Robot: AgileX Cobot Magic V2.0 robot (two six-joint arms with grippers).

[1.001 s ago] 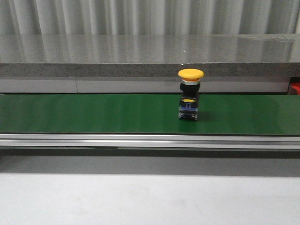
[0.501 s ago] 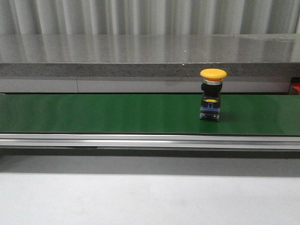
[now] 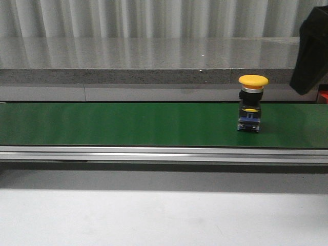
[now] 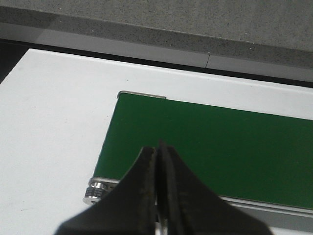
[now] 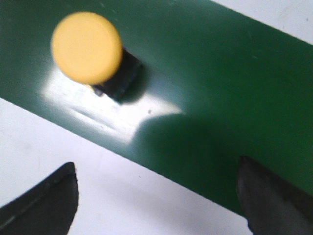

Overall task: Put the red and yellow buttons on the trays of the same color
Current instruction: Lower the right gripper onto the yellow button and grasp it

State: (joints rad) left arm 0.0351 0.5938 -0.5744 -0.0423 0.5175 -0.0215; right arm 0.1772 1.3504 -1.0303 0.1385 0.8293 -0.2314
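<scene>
A yellow button (image 3: 250,105) with a yellow mushroom cap and a black body stands upright on the green conveyor belt (image 3: 128,124), towards its right end. In the right wrist view I see it from above (image 5: 87,48). My right gripper (image 5: 156,166) is open wide and empty, above the belt's near edge and apart from the button. The right arm (image 3: 311,51) shows as a dark shape at the upper right of the front view. My left gripper (image 4: 159,147) is shut and empty over the belt's left end (image 4: 220,142). No red button and no trays are in view.
A grey stone ledge (image 3: 154,61) runs behind the belt. White table (image 3: 154,220) lies in front of it. A belt roller (image 4: 98,190) sits at the left end. A bit of something red (image 3: 323,96) shows at the right edge.
The yellow button has ridden the belt to the right. The right arm has come into the front view at the upper right.
</scene>
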